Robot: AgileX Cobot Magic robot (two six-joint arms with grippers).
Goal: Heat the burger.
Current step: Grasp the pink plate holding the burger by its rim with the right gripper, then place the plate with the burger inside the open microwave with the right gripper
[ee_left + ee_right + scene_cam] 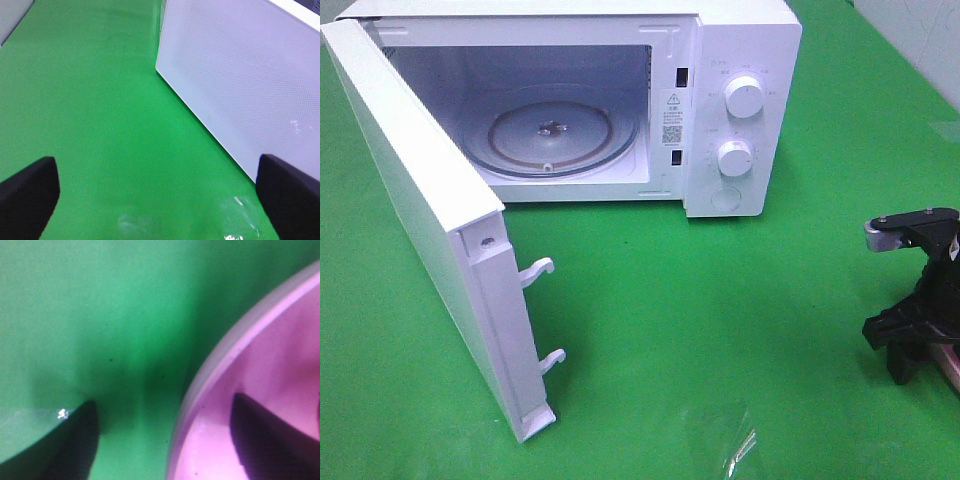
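Note:
The burger is out of view. In the right wrist view my right gripper [164,401] is open and straddles the rim of a round pink plate [280,355]: one dark finger [75,450] rests over the green cloth outside the rim, the other finger [265,440] over the plate's inside. In the exterior high view the right gripper [908,360] hangs low at the far right edge, with a sliver of the pink plate [951,368] beside it. My left gripper [160,210] is open and holds nothing, high over the cloth beside the microwave door [240,75].
A white microwave [740,60] stands at the back with its door [410,190] swung wide toward the front left. Inside lies a bare glass turntable [555,135]. Two knobs [744,100] sit on its right panel. Green cloth [720,330] covers the table.

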